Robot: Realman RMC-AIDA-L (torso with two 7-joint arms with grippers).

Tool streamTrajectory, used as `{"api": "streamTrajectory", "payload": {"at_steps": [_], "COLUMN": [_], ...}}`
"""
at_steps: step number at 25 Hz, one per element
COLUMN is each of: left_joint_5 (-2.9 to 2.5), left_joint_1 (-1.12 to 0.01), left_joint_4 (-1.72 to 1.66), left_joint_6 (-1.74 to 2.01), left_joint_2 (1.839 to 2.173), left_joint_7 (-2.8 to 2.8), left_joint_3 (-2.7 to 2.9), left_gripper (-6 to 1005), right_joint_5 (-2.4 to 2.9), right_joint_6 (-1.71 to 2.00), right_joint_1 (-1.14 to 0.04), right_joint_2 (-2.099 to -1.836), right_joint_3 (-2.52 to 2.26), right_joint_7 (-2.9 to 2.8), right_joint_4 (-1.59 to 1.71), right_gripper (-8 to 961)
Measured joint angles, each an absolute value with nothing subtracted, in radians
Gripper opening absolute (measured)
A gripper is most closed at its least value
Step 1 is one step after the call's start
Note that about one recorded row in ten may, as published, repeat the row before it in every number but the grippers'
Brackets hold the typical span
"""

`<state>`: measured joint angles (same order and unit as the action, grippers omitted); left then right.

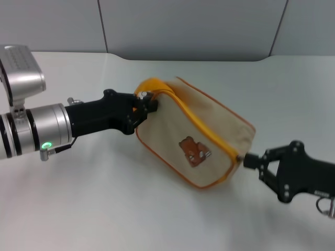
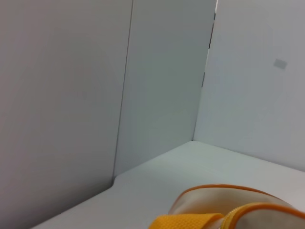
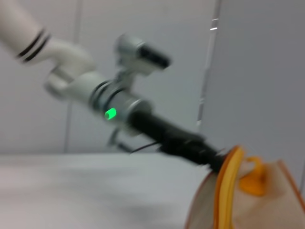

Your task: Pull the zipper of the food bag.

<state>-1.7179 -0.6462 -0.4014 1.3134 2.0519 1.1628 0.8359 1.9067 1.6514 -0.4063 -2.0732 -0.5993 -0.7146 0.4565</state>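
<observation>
The cream food bag [image 1: 196,133] with a brown bear picture [image 1: 194,151] lies tilted between my two grippers. Its yellow-orange zip band [image 1: 201,125] runs along the top edge down to the right corner. My left gripper [image 1: 146,106] is shut on the yellow loop handle [image 1: 149,86] at the bag's left end. My right gripper [image 1: 250,159] is shut at the bag's lower right corner, on the small zipper pull [image 1: 239,157], which barely shows. The right wrist view shows the bag [image 3: 252,210], the zip band [image 3: 223,191], the handle [image 3: 252,180] and the left gripper [image 3: 212,160].
The white table [image 1: 104,209] stretches around the bag. Grey wall panels [image 1: 183,26] close off the far side. The left wrist view shows the bag's top [image 2: 228,202], the handle [image 2: 186,222] and the wall corner [image 2: 200,95].
</observation>
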Motion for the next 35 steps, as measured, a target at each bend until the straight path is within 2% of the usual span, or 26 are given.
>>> {"api": "streamTrajectory", "payload": {"at_steps": [9, 12, 18, 23, 26, 27, 28, 31, 35], "left_joint_5": [-1.683, -1.613, -1.569, -1.561, -1.565, -1.565, -1.609, -1.670, -1.766], "left_joint_1": [-0.556, -0.533, -0.514, -0.462, -0.421, -0.421, -0.428, -0.451, -0.477], "left_joint_4": [-0.345, -0.278, -0.255, -0.308, -0.390, -0.390, -0.412, -0.412, -0.415], "left_joint_6": [1.346, 1.348, 1.354, 1.481, 1.639, 1.639, 1.768, 1.845, 1.914], "left_joint_2": [2.075, 2.075, 2.075, 2.055, 2.014, 2.014, 1.966, 1.942, 1.942], "left_joint_7": [1.147, 1.082, 1.037, 1.039, 1.069, 1.069, 1.092, 1.101, 1.104], "left_joint_3": [0.833, 0.832, 0.832, 0.823, 0.814, 0.814, 0.843, 0.863, 0.866], "left_gripper": [124, 128, 137, 272, 354, 381, 408, 537, 689], "right_joint_5": [1.845, 1.834, 1.833, 1.837, 1.852, 1.860, 1.870, 1.908, 1.954], "right_joint_6": [1.658, 1.654, 1.652, 1.677, 1.740, 1.774, 1.810, 1.910, 1.952], "right_joint_1": [-0.470, -0.492, -0.501, -0.503, -0.506, -0.508, -0.509, -0.511, -0.509], "right_joint_2": [-2.078, -2.076, -2.074, -2.065, -2.039, -2.027, -2.015, -1.987, -1.980], "right_joint_3": [-0.520, -0.521, -0.523, -0.531, -0.550, -0.563, -0.575, -0.619, -0.638], "right_joint_7": [-0.811, -0.832, -0.860, -0.903, -0.949, -0.968, -0.987, -1.031, -1.048], "right_joint_4": [0.392, 0.374, 0.374, 0.382, 0.388, 0.388, 0.389, 0.391, 0.396], "right_gripper": [17, 216, 467, 654, 767, 805, 843, 843, 843]}}
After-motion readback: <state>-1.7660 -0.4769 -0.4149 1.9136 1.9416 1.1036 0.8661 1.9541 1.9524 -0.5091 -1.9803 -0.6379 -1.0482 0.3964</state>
